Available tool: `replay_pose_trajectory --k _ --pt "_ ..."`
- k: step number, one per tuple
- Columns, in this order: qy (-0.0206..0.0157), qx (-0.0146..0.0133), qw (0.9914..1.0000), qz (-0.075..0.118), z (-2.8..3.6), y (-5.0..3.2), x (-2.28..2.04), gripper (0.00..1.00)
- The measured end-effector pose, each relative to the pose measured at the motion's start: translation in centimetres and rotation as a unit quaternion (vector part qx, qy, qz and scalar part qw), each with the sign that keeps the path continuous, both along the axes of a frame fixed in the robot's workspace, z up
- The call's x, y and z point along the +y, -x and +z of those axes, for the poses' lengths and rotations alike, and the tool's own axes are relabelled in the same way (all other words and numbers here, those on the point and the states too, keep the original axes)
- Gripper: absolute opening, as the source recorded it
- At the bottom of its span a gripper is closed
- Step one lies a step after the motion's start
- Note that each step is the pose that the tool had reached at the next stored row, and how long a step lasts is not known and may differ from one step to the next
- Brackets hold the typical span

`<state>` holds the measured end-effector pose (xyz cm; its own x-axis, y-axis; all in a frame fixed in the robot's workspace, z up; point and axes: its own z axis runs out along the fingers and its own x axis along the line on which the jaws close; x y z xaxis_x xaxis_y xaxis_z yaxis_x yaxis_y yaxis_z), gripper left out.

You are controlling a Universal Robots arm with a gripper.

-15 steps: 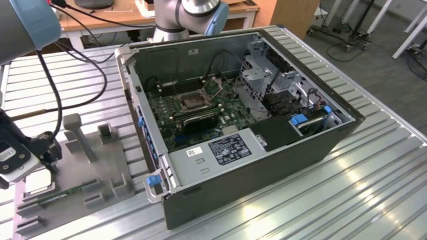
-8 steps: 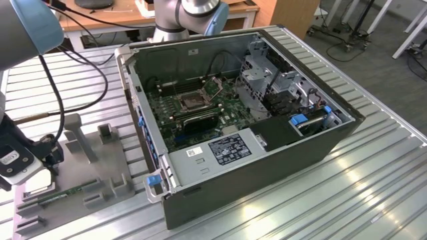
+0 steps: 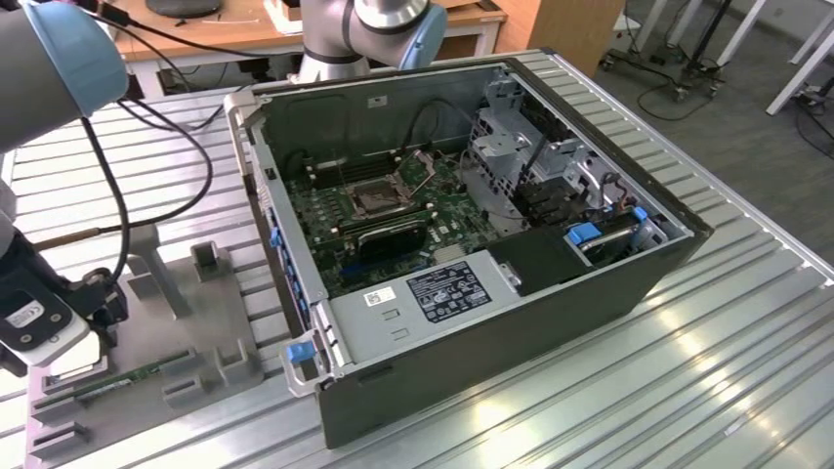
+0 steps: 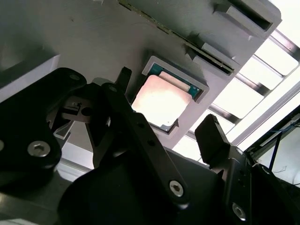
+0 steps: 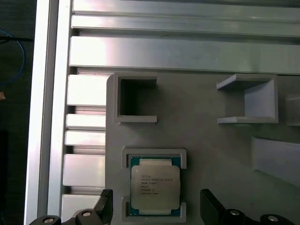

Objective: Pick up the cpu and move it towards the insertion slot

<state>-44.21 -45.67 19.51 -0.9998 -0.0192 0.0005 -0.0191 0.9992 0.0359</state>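
First wrist view looks down on the cpu (image 5: pixel 154 187). It lies flat, metal lid up, in a shallow framed pocket of the grey holder plate (image 5: pixel 197 136), close to the plate's edge where the slatted worktop (image 5: pixel 140 51) begins. The jaws are spread wide and hold nothing. One black fingertip (image 5: pixel 107 202) stands off each side of the pocket, and neither touches the chip. In the second wrist view the cpu (image 4: pixel 161 101) sits between the same two fingers, with clear space on both sides.

In the exterior view the holder plate (image 3: pixel 222 322) lies on the worktop (image 3: pixel 729 322). The open computer case (image 3: pixel 521 322) stands just beside the plate, toward the exterior view's right. The insertion slot (image 3: pixel 378 200), a dark square in a silver frame, sits on the board inside that case, well apart from the plate.

Judging by its look, the chip is light, thin and stiff. Its smooth lid would likely slip under a loose hold, and its underside is probably delicate. The pocket's frame walls close two sides and leave the other two open. Those open sides face the fingers, so the two exposed edges look like the sensible place to take hold, with a gentle, level squeeze.
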Motion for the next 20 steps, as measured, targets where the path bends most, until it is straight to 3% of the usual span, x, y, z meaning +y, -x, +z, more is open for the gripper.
replay_pose_trajectory --k 15,20 --pt "0.0000 0.0000 1.00000 0.000 -1.13 0.00 0.01 0.82" --pt "-0.0003 -0.0001 1.00000 0.000 -1.26 0.00 0.27 0.82"
